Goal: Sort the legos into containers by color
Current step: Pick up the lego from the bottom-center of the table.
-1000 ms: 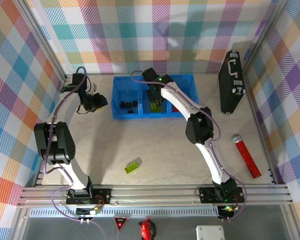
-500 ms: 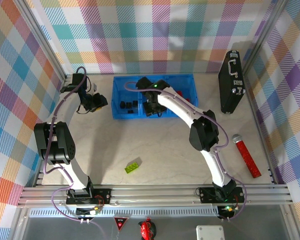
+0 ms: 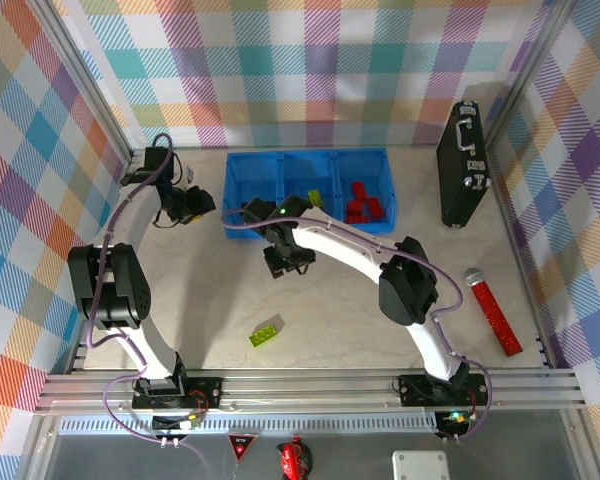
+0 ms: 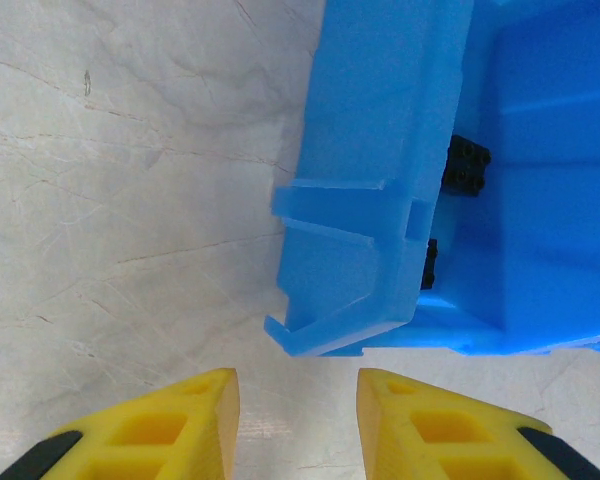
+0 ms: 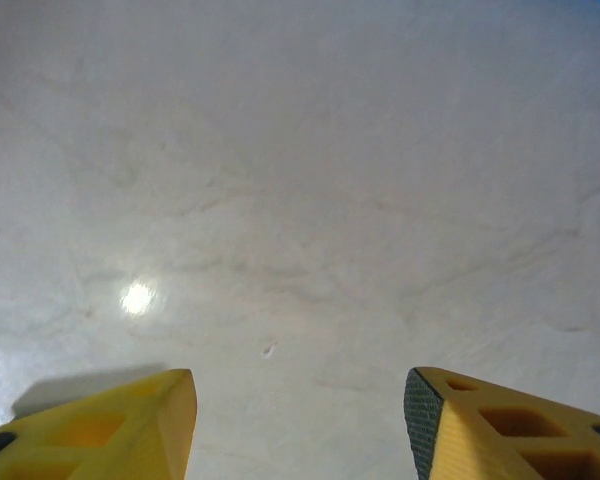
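Observation:
The blue tray of containers (image 3: 242, 170) stands at the back of the table; its middle compartment holds a lime-green lego (image 3: 315, 197) and its right one holds red legos (image 3: 360, 205). One lime-green lego (image 3: 266, 331) lies alone on the table nearer the front. My right gripper (image 3: 285, 262) hovers over bare table just in front of the tray's left end, open and empty (image 5: 300, 430). My left gripper (image 3: 190, 205) sits to the left of the tray, open with nothing between its fingers (image 4: 298, 430). The left wrist view faces the tray's corner (image 4: 380, 200), with black legos (image 4: 467, 165) inside.
A black briefcase (image 3: 462, 165) leans at the back right. A long red stick with a grey handle (image 3: 494, 312) lies at the right edge. Plaid walls close in the left, back and right sides.
My right gripper has pulled out from over the tray's middle compartment, down and left to the table in front of the tray, its jaws a little wider. The left arm has not moved.

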You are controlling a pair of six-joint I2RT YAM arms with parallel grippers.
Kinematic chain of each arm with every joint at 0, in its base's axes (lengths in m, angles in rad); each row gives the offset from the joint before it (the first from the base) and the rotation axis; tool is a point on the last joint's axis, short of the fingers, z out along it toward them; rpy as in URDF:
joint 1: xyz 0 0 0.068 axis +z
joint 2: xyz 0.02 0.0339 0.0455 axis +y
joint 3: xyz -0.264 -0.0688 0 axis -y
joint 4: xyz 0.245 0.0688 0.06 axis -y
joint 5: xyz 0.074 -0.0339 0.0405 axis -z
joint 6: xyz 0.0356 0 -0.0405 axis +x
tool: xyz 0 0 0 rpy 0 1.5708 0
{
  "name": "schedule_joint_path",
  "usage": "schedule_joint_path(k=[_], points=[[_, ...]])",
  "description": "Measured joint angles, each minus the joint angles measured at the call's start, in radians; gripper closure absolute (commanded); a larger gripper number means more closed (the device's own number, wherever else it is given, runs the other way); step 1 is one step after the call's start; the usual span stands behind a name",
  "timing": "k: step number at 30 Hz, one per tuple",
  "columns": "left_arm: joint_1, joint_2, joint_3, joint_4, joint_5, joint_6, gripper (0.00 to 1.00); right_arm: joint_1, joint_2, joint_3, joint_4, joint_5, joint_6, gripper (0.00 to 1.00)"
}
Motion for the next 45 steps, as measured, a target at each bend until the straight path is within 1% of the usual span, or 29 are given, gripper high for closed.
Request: schedule_joint_path(k=[5,12,18,26,31,42,45], points=[[0.0,0.0,0.0,0.0,0.0,0.0,0.64,0.061,-0.009,-0.059,0.015,-0.027,0.045,0.41],[0.0,0.0,0.0,0.0,0.0,0.0,0.64,0.122,-0.014,-0.106,0.041,-0.057,0.095,0.41],[0.0,0.0,0.0,0.0,0.0,0.0,0.64,0.151,-0.031,-0.122,0.061,-0.074,0.127,0.41],[0.0,0.0,0.0,0.0,0.0,0.0,0.64,0.156,-0.043,-0.145,0.076,-0.079,0.135,0.41],[0.0,0.0,0.0,0.0,0.0,0.0,0.64,0.158,-0.052,-0.165,0.08,-0.089,0.144,0.38],[0.0,0.0,0.0,0.0,0.0,0.0,0.64,0.187,-0.054,-0.186,0.096,-0.125,0.154,0.28],[0.0,0.0,0.0,0.0,0.0,0.0,0.64,0.197,-0.054,-0.186,0.102,-0.136,0.157,0.23]])
